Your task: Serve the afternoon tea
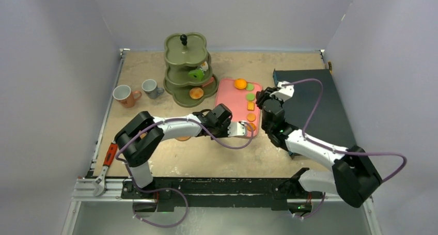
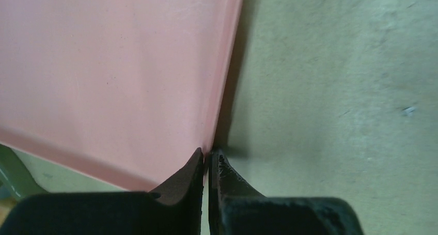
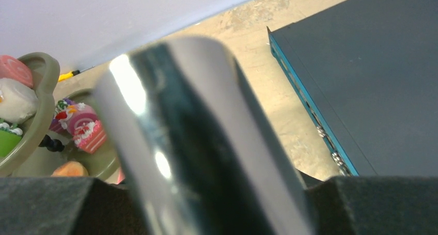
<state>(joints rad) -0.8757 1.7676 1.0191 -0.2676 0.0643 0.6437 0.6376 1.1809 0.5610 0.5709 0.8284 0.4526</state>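
The olive three-tier stand (image 1: 186, 64) stands at the back and holds green, white, pink and orange pastries; the right wrist view shows it at the left (image 3: 36, 119). Several orange and green pastries (image 1: 250, 96) lie along the right side of the flat pink tray (image 1: 230, 103). The terracotta cup (image 1: 123, 94) and grey-blue cup (image 1: 150, 88) stand left of the stand. A brown coaster (image 1: 183, 138) shows partly under my left arm. My left gripper (image 1: 243, 129) (image 2: 207, 155) is shut on the tray's near edge. My right gripper (image 1: 264, 98) (image 3: 206, 193) is part open around shiny tongs (image 3: 196, 131) over the tray's right edge.
A dark blue flat box (image 1: 310, 103) lies on the right, also in the right wrist view (image 3: 372, 80). An orange-handled wrench (image 1: 106, 162) lies at the near left edge. Grey walls close in the table on three sides.
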